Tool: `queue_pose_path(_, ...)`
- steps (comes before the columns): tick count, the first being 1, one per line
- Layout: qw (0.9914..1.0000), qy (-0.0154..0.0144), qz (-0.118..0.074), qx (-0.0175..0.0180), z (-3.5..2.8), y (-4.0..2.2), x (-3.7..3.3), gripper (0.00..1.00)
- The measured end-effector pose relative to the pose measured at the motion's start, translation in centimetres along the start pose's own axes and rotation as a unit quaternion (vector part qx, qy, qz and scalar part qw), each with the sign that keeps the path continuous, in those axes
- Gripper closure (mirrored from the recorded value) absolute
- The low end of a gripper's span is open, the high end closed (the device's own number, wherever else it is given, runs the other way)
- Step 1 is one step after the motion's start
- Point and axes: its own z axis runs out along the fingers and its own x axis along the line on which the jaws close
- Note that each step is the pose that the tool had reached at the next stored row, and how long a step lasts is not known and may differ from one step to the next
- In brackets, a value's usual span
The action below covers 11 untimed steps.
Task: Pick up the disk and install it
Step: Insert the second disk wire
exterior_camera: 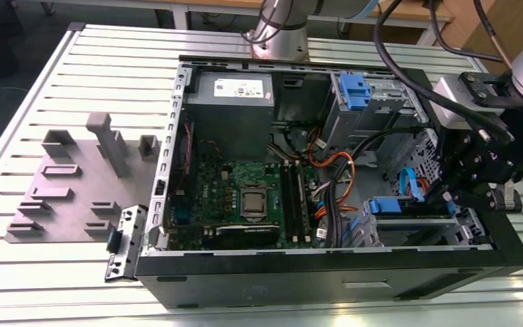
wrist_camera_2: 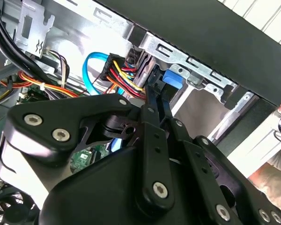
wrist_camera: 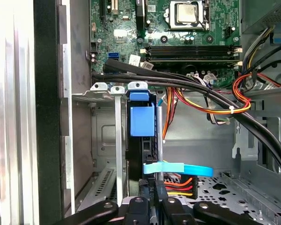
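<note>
Exterior view: gripper at the drive cage, disk seated

Item 1, gripper (exterior_camera: pixel 452 194): I see it lowered at the open computer case (exterior_camera: pixel 334 279), on the exterior view's right, at the metal drive cage (exterior_camera: pixel 416 228). In the first wrist view its black fingers (wrist_camera: pixel 147 206) sit close together over the edge of the disk (wrist_camera: pixel 143 140); whether they pinch it, I cannot tell.

Item 2, disk: standing on edge in a slot of the cage, its blue end tab (wrist_camera: pixel 142 119) toward the motherboard (wrist_camera: pixel 187 42).

Item 3, light-blue flat cable (wrist_camera: pixel 178 168): crosses just beside the fingers.

Item 4, black cable bundle (wrist_camera: pixel 178 84): runs between tab and motherboard.

Item 5, second blue-tabbed caddy (exterior_camera: pixel 354 92): far corner of the case, beside the grey power supply (exterior_camera: pixel 229 92).

Item 6, grey fixture plate (exterior_camera: pixel 80 184): on the slatted table (exterior_camera: pixel 25 266), outside the case.
</note>
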Motion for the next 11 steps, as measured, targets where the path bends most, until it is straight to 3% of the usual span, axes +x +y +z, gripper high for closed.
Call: queue_pose_path(11, 1.00000, 0.0000, 0.000, 0.0000, -0.09, 0.00, 0.00, 0.83)
